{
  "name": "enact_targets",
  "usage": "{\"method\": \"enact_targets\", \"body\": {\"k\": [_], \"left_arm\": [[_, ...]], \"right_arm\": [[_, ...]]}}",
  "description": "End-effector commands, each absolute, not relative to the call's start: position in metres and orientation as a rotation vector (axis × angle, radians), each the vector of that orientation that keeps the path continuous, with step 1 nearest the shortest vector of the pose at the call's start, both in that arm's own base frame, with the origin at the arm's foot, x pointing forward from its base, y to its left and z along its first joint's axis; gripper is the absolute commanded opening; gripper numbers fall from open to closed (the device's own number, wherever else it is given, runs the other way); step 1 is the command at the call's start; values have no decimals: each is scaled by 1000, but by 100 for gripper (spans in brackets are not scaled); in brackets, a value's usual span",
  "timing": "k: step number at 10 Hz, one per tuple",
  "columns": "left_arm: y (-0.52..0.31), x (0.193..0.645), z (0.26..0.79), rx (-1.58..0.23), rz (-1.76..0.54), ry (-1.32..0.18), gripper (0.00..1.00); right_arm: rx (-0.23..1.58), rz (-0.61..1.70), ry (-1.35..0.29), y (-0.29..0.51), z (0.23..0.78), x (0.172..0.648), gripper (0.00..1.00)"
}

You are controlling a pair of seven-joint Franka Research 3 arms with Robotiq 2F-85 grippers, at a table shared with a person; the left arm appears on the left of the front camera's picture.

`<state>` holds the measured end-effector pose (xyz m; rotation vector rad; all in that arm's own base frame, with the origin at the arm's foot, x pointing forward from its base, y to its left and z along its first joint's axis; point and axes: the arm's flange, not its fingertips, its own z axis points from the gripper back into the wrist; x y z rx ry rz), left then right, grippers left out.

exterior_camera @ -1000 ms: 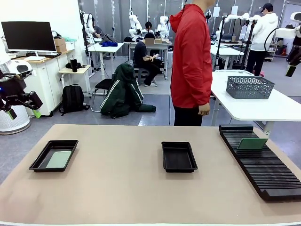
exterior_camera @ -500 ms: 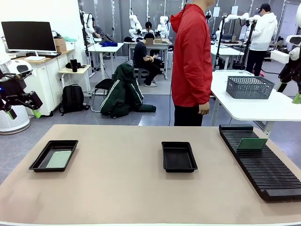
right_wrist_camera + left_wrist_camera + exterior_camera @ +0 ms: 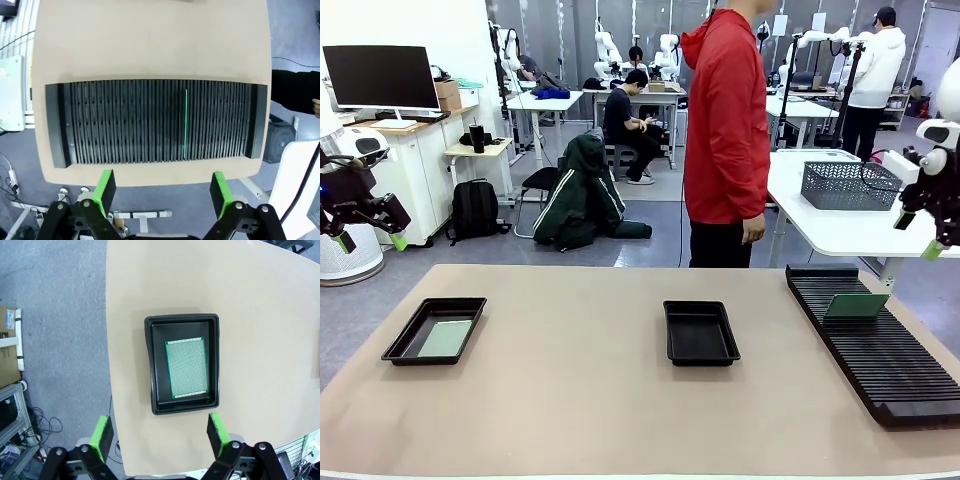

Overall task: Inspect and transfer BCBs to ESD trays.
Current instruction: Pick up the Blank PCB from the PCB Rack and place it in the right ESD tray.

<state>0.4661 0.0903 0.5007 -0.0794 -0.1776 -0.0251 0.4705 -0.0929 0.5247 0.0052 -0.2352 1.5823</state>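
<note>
Stock on tabletop [image 3: 570, 400]: left ESD tray [image 3: 149, 365] holding one flat BCB [image 3: 186, 367], apparently already transferred. Centre ESD tray [image 3: 700, 335] is bare, likely awaiting the next board. Slotted rack [image 3: 125, 122] keeps one upright BCB [image 3: 186, 122] edge-on, probably for easy pinching. Left gripper [image 3: 160, 426] hangs released above the filled tray, right gripper [image 3: 162, 184] released above the rack. Legible markings: none.
</note>
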Motion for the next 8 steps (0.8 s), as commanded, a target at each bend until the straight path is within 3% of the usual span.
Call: {"method": "enact_targets", "body": {"k": [1, 8], "left_arm": [[90, 466, 500, -79, -24, -179, 100], [90, 466, 500, -79, -24, -179, 100]], "right_arm": [[-29, 1595, -284, -88, 501, 472, 100], [-68, 1617, -268, -76, 430, 494, 100]]}}
